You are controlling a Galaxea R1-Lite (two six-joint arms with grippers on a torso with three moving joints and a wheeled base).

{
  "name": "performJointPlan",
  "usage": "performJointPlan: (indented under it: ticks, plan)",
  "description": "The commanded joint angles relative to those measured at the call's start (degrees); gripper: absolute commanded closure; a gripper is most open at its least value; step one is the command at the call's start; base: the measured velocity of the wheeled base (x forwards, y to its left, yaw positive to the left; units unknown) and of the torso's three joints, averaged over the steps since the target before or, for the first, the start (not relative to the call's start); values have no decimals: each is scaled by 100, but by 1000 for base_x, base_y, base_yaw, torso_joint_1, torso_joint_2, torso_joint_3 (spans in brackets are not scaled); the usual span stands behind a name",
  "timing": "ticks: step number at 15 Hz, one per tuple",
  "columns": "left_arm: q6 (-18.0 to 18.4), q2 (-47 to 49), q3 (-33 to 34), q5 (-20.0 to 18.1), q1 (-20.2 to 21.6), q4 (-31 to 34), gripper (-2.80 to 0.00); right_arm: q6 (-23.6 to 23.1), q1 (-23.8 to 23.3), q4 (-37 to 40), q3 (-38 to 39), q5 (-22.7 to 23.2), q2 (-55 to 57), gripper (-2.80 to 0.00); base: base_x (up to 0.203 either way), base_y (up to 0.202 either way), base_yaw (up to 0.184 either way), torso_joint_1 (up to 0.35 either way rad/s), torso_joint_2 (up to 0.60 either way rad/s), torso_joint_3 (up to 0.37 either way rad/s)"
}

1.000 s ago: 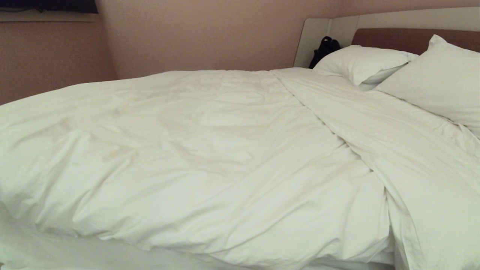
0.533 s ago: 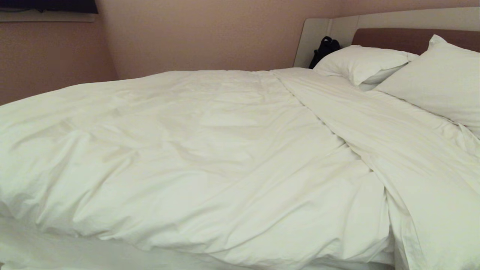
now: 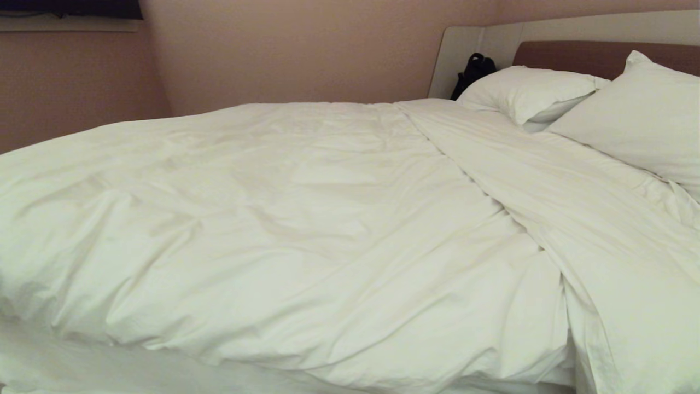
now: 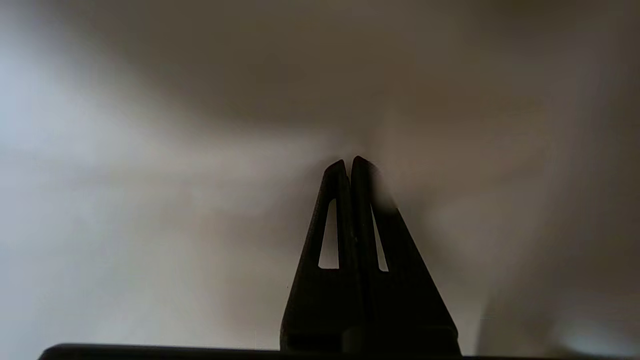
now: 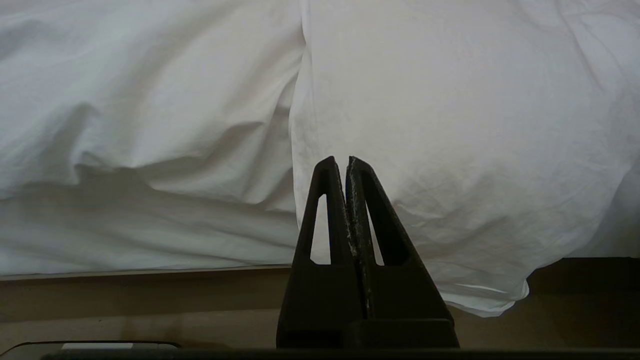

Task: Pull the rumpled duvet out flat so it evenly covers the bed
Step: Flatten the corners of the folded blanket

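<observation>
Meanwhile, the puffy white creased duvet (image 3: 284, 219) on the low white-sheeted bed (image 3: 601, 54) has flattened slightly at its near left edge since a second ago. Left gripper (image 4: 349, 162) is pressed together against blurred pale cloth; whether it pinches any is unclear. Right gripper (image 5: 341, 161), clamped empty, faces the duvet's overhanging corner.

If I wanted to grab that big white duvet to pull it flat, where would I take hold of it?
Probably the duvet's loose near edge, coming from the side of the bed nearest the camera. There the fabric bunches into a thick roll above the sheet, easy to pinch, while the middle lies broad and offers no fold.
</observation>
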Motion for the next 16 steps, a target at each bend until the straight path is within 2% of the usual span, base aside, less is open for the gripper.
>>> performJointPlan:
  ticks: [1, 4, 6, 9, 14, 16]
  plan:
    - [-31, -22, -29, -77, -212, -2, 0, -1, -2, -1, 0, 1, -2, 0, 0, 0, 0, 0, 0, 0]
    - [-224, -341, -36, -451, -457, 2, 0, -1, 3, -1, 0, 1, -2, 0, 0, 0, 0, 0, 0, 0]
    - [-304, -540, -64, -538, -590, -2, 0, -1, 4, -1, 0, 1, -2, 0, 0, 0, 0, 0, 0, 0]
    - [-465, -824, -67, -800, -623, -2, 0, -1, -2, -1, 0, 1, -2, 0, 0, 0, 0, 0, 0, 0]
    - [-516, -501, -561, -719, -918, -2, 0, -1, -2, -1, 0, 1, -2, 0, 0, 0, 0, 0, 0, 0]
    - [-628, -318, -855, -575, -1032, -2, 0, -1, -2, -1, 0, 1, -2, 0, 0, 0, 0, 0, 0, 0]
